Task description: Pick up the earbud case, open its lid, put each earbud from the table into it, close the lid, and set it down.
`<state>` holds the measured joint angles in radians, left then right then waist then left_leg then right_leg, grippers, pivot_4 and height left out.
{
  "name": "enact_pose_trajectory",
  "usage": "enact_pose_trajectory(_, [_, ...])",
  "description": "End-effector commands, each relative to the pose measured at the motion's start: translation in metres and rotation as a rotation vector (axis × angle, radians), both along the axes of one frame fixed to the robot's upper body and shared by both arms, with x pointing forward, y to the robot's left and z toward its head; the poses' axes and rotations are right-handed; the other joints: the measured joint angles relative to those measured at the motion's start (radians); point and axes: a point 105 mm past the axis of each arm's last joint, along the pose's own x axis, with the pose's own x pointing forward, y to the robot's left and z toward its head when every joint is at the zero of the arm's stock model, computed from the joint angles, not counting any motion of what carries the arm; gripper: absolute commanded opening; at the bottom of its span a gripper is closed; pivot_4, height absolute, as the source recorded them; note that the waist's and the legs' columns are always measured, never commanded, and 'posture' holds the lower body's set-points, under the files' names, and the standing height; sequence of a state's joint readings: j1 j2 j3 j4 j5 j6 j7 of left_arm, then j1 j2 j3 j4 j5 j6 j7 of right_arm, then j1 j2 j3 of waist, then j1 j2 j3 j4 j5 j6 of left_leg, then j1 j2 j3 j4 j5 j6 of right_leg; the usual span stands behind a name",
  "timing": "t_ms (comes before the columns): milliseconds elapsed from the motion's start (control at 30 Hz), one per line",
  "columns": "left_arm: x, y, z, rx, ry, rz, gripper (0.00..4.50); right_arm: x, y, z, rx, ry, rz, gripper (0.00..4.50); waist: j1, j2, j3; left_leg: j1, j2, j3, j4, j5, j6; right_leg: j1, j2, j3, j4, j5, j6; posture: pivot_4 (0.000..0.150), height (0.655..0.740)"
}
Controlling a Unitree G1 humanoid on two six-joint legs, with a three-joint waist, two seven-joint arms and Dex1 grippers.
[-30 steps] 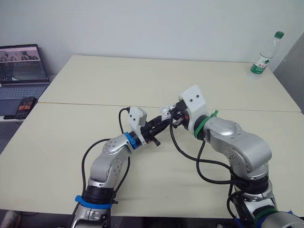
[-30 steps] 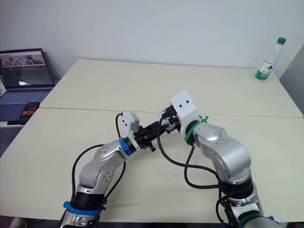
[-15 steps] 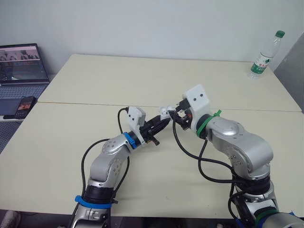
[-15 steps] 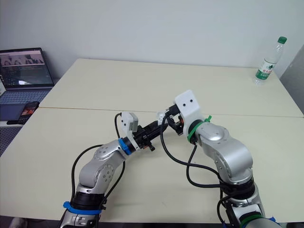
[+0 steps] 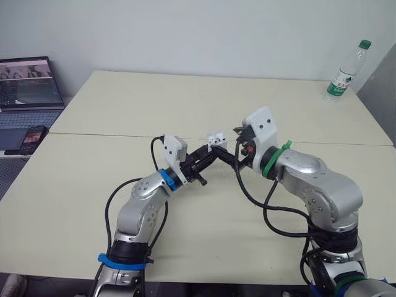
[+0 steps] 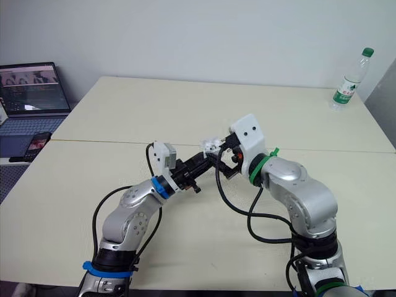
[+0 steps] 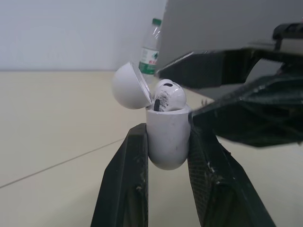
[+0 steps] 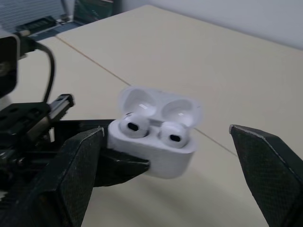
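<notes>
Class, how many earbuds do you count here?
2. The first earbud and the second earbud sit side by side in the open earbud case, which the left hand holds. The arms might hide others.

Bright, even light; faint soft shadows on table (image 5: 74, 204).

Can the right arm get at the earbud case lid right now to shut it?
Probably yes. The right end effector is open and faces the raised lid with nothing between them, while the left end effector grips the earbud case just in front of it.
</notes>
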<state>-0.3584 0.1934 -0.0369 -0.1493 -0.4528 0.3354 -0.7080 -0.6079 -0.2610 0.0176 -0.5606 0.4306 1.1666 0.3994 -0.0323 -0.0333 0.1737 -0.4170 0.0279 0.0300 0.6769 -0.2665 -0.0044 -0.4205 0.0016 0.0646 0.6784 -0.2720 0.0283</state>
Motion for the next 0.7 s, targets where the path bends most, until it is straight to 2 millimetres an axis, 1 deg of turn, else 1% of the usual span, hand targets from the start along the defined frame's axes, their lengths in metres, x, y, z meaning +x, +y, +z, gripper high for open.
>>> enact_pose_trajectory(33, [-0.012,-0.003,0.018,-0.028,-0.075,-0.101,0.77,0.002,-0.021,0.024,0.133,-0.003,0.062,4.46,0.0,0.0,0.0,0.0,0.0,0.0,0.0,0.0,0.0,0.0,0.0,0.0,0.0,0.0,0.0,0.15,0.7389])
enact_pose_trajectory(133, [-0.017,0.0,0.018,-0.024,-0.064,-0.189,0.77,0.007,-0.04,0.039,0.242,0.007,0.094,4.46,0.0,0.0,0.0,0.0,0.0,0.0,0.0,0.0,0.0,0.0,0.0,0.0,0.0,0.0,0.0,0.15,0.7389])
enact_pose_trajectory(200, [-0.018,0.003,0.016,-0.007,-0.056,-0.221,0.77,0.009,-0.053,0.054,0.358,0.01,0.122,4.09,0.0,0.0,0.0,0.0,0.0,0.0,0.0,0.0,0.0,0.0,0.001,0.0,0.0,0.0,0.0,0.15,0.7389])
enact_pose_trajectory(233, [-0.018,0.004,0.015,-0.003,-0.053,-0.227,0.77,0.009,-0.057,0.059,0.394,0.014,0.135,3.89,0.0,0.0,0.0,0.001,0.001,0.0,0.0,0.0,0.0,0.0,0.002,0.0,0.001,0.0,0.0,0.15,0.7389])
enact_pose_trajectory(267, [-0.018,0.004,0.014,0.004,-0.051,-0.237,0.77,0.01,-0.06,0.06,0.41,0.026,0.142,3.56,0.0,0.0,0.0,0.0,0.001,0.0,0.0,0.0,0.0,0.0,0.005,0.0,0.001,0.0,0.0,0.15,0.7389])
enact_pose_trajectory(300, [-0.019,0.004,0.014,0.006,-0.047,-0.257,0.77,0.013,-0.064,0.057,0.407,0.042,0.134,3.22,0.0,0.0,0.0,0.001,0.001,0.0,0.0,0.0,0.0,0.0,0.005,0.0,0.001,0.0,0.0,0.15,0.7389])
enact_pose_trajectory(400, [-0.025,0.002,0.014,0.0,-0.034,-0.331,0.77,0.019,-0.069,0.03,0.294,0.127,0.106,2.17,0.0,0.0,0.0,0.0,0.001,0.001,0.0,0.0,0.0,0.0,0.005,0.001,0.0,0.0,0.0,0.15,0.7389])
enact_pose_trajectory(433, [-0.027,0.001,0.014,-0.002,-0.027,-0.357,0.77,0.018,-0.067,0.019,0.241,0.157,0.114,1.85,0.0,0.0,0.0,0.0,0.001,0.001,0.0,0.0,0.0,0.0,0.005,0.001,0.0,0.0,0.0,0.15,0.7389])
enact_pose_trajectory(500, [-0.03,-0.001,0.013,0.008,-0.016,-0.393,0.77,0.013,-0.061,0.005,0.17,0.203,0.15,1.06,0.0,0.0,0.0,0.0,0.001,0.001,0.0,0.0,0.0,0.0,0.005,0.001,0.0,0.0,0.0,0.15,0.7389])
enact_pose_trajectory(600, [-0.031,-0.002,0.013,0.012,0.002,-0.428,0.77,0.008,-0.054,-0.003,0.117,0.232,0.202,0.02,-0.001,0.001,0.0,0.0,0.001,0.001,0.0,0.0,0.0,0.0,0.005,0.002,0.001,0.0,0.0,0.15,0.7389])
enact_pose_trajectory(700, [-0.032,-0.002,0.011,0.023,0.025,-0.465,0.77,0.003,-0.045,0.0,0.115,0.228,0.259,0.02,-0.001,0.001,0.0,0.001,0.001,0.0,0.0,0.0,0.0,0.0,0.006,0.001,0.001,0.0,0.0,0.15,0.7389])
